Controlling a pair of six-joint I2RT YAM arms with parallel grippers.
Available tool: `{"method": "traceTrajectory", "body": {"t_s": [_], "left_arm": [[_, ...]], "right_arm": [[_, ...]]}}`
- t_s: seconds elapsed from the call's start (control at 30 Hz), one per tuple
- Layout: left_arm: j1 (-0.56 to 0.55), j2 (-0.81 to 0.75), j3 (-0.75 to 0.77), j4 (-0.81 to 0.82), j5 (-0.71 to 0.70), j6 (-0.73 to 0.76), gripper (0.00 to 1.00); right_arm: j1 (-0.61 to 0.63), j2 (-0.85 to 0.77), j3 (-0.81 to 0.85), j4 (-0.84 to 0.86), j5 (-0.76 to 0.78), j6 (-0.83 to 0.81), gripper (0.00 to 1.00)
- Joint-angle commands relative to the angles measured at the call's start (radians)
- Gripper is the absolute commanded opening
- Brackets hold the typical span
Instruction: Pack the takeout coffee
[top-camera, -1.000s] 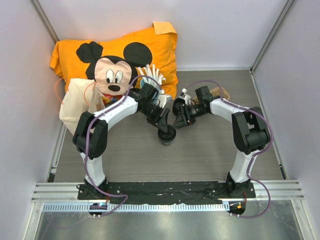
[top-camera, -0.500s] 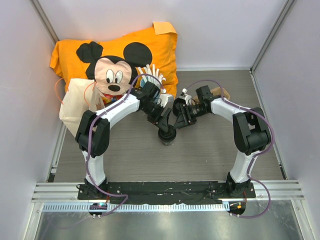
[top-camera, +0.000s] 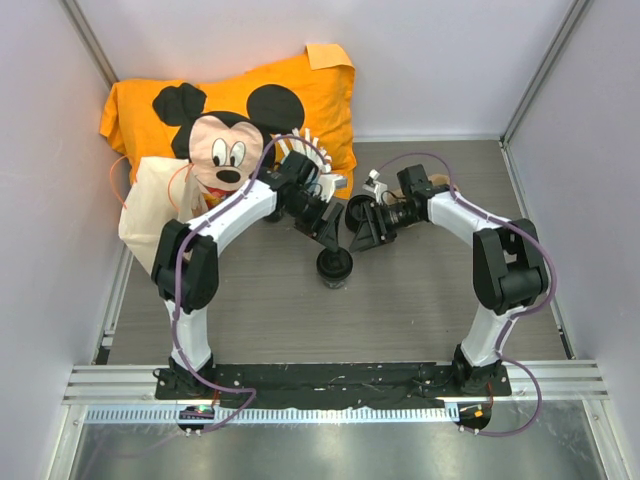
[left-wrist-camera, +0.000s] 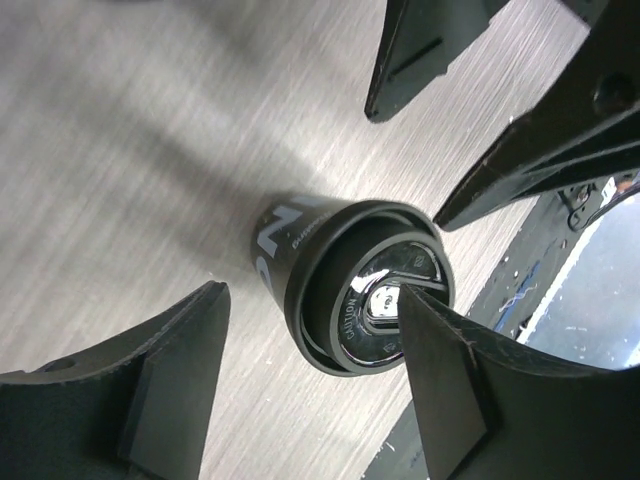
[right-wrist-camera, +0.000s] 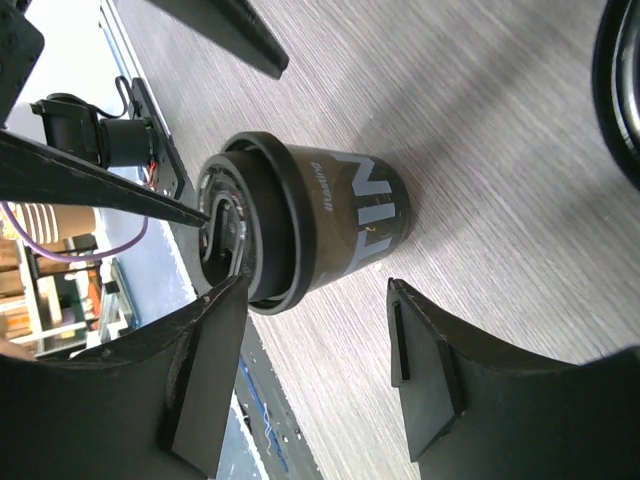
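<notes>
Takeout coffee (top-camera: 334, 266) upright on table (top-camera: 430, 300), unheld.
Stands in front of orange Mickey pillow (top-camera: 325, 105); left gripper (top-camera: 328, 232) and right gripper (top-camera: 362, 233) hang between pillow and cup, jaws spread wide, gripping nothing.

Both arms are crowding the far side of the takeout coffee (top-camera: 334, 266), the left gripper (top-camera: 327, 232) and right gripper (top-camera: 363, 231) hanging wide-jawed just behind it. The cup's near side is facing bare table (top-camera: 420, 300), leaving room to pass. At the left rear, the orange Mickey bag (top-camera: 300, 100), a cream cloth bag (top-camera: 148, 205) and the blue cup of white sticks (top-camera: 308, 150) are blocking the way. A black ring-shaped piece (right-wrist-camera: 622, 100) is sitting near the right fingers.
</notes>
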Motion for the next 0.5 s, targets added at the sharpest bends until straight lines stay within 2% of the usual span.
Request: {"method": "traceTrajectory", "body": {"t_s": [0.0,0.23,0.47], "left_arm": [[0.013,-0.042,0.063,-0.003,0.030,0.015,0.73],[0.039,-0.125,0.106,-0.064,0.062,0.032,0.75],[0.091,-0.257,0.196,-0.130,0.049,0.026,0.87]], "right_arm": [[-0.012,-0.071,0.041,-0.014,-0.010,-0.033,0.64],[-0.027,-0.132,0.072,-0.089,0.045,-0.146,0.68],[-0.031,-0.268,0.147,-0.198,0.148,-0.306,0.78]]}}
